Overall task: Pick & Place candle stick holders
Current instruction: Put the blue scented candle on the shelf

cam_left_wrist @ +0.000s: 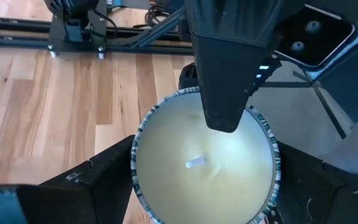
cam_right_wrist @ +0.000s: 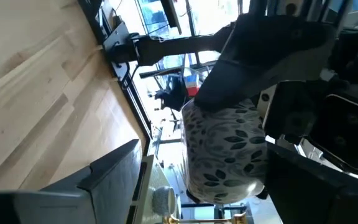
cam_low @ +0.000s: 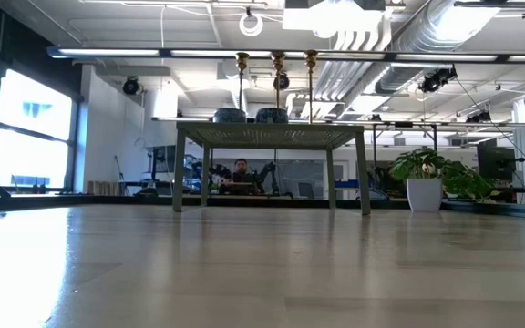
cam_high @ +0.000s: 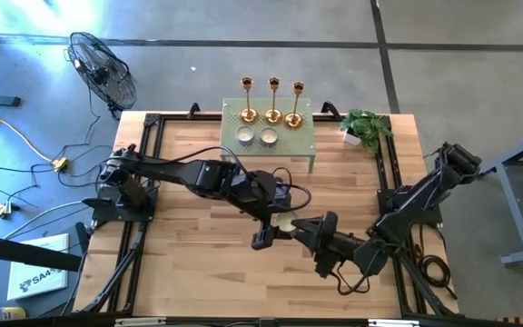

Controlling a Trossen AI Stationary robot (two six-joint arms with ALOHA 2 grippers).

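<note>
Three slim, polished gold candle stick holders, flared round bases and small cup tops, upright in a row on a perforated pale-green stand at the far middle of the blond wood table. Two squat round candles just in front of them. Near centre: left gripper and right gripper both clasping one cylindrical jar candle, leaf-patterned wall, cream wax, white wick. Small potted plant at far right.
</note>
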